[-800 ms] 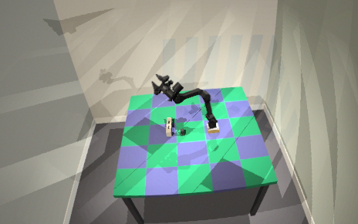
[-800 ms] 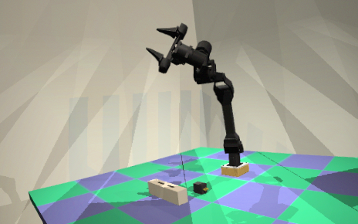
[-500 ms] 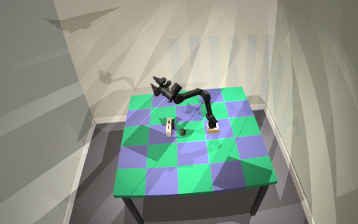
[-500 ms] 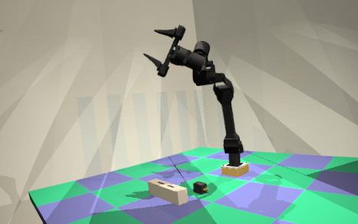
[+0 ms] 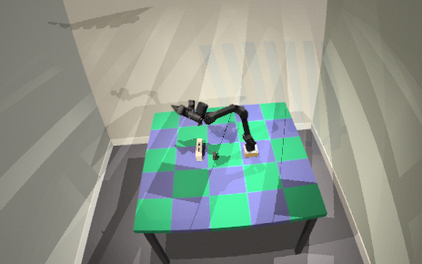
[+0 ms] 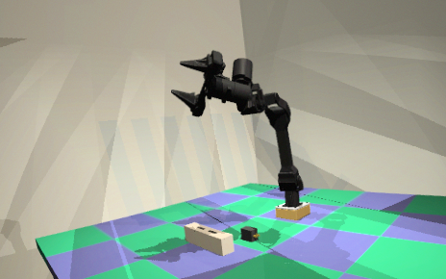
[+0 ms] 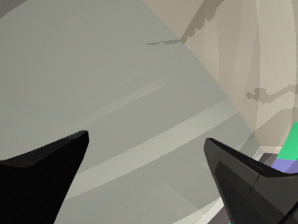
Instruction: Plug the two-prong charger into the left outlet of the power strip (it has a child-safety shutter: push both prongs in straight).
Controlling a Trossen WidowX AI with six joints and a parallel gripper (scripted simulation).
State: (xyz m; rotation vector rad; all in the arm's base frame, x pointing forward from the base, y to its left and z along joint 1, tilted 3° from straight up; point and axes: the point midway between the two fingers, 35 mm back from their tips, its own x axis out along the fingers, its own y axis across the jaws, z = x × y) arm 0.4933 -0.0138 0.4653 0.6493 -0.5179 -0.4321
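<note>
The power strip (image 5: 198,156) (image 6: 209,240) is a cream block lying on the checkered table, with dark outlet slots on its top face. The charger (image 5: 216,156) (image 6: 249,234) is a small dark block on the table beside the strip, apart from it, on the side toward the arm's base. A small brass-coloured part shows at its right end in the exterior view; single prongs are too small to tell. My gripper (image 5: 174,107) (image 6: 176,77) (image 7: 147,140) is open and empty, high above the table, with its fingers pointing sideways away from the base. Neither strip nor charger shows in the wrist view.
The arm's base block (image 5: 251,154) (image 6: 293,212) stands on the table (image 5: 229,211) (image 6: 408,255), to the right of the charger in the top and exterior views. The arm rises from it and bends over to the left. Walls surround the table, and the wrist view shows mostly wall.
</note>
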